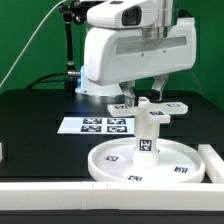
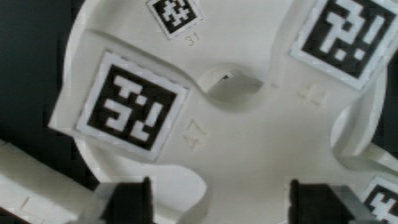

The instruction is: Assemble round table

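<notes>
The large rimmed round disc (image 1: 112,163) lies flat on the table at the front. The short cylinder post (image 1: 147,137) stands upright on its middle. The cross-shaped piece (image 1: 150,108) sits level on top of the post. My gripper (image 1: 144,96) comes straight down on it, with a finger on either side of its middle. In the wrist view the cross-shaped piece (image 2: 231,110) fills the frame, showing its tags and a small central hub. Its white body spans the whole gap between my two dark fingers (image 2: 128,202), and my gripper (image 2: 224,205) is opening.
The marker board (image 1: 103,125) lies flat behind the disc, at the exterior view's left. A long white bar (image 1: 60,190) runs along the front and turns up the exterior view's right side (image 1: 212,162). The arm's base stands at the back.
</notes>
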